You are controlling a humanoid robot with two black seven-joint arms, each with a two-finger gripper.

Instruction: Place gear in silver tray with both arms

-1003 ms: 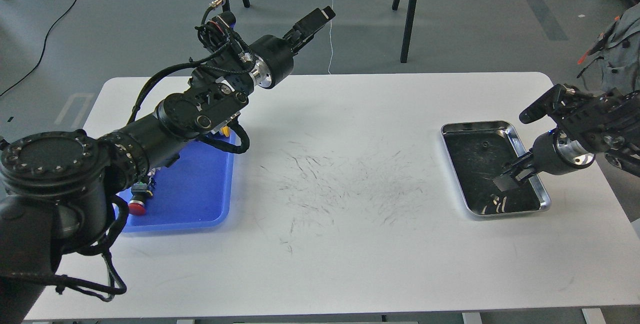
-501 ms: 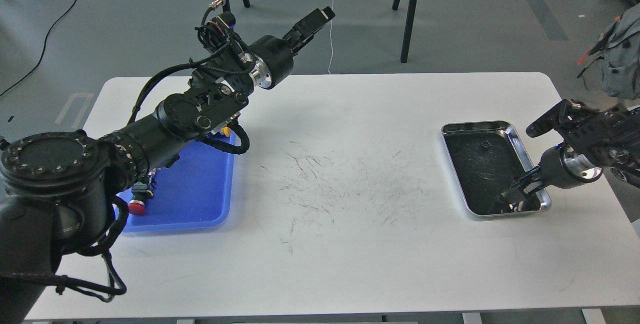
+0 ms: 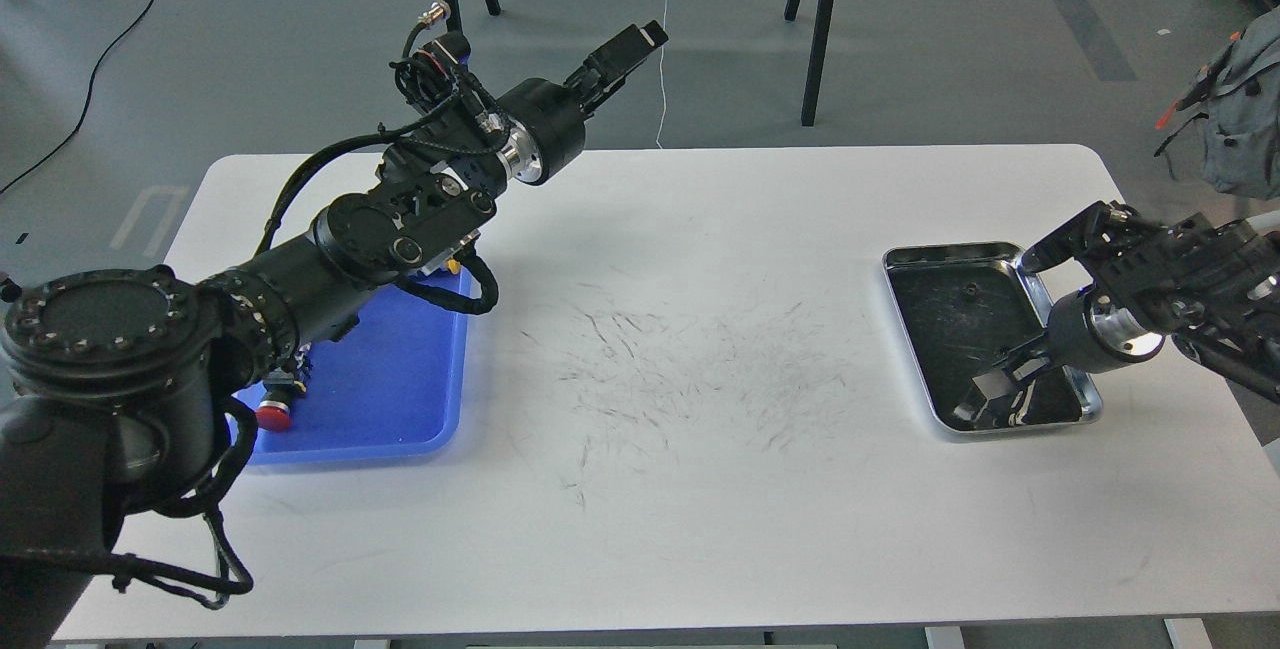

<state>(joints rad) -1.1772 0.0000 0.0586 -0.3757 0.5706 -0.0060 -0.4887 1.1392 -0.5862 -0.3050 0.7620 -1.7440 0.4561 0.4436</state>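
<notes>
The silver tray [image 3: 1000,251] lies on the right side of the white table, its dark floor scratched. My right gripper [image 3: 992,387] hangs low over the tray's near right part. Its fingers look spread, and nothing shows between them. A small dark speck [image 3: 968,287] sits on the tray floor towards the back; I cannot tell what it is. No gear shows clearly. My left gripper [image 3: 628,47] is raised beyond the table's far edge, pointing up and right. I see it side-on, so its fingers cannot be told apart.
A blue plastic tray [image 3: 400,399] lies at the left under my left arm, holding a red-capped part [image 3: 272,416] and a yellow bit [image 3: 452,267]. The white table [image 3: 680,489] has dark scuffs in its middle. Black stand legs [image 3: 822,19] rise behind the table.
My right gripper dipped to the tray's near right corner, then shifted a little left and down, staying over the tray. My left arm barely moved, its gripper dropping slightly.
</notes>
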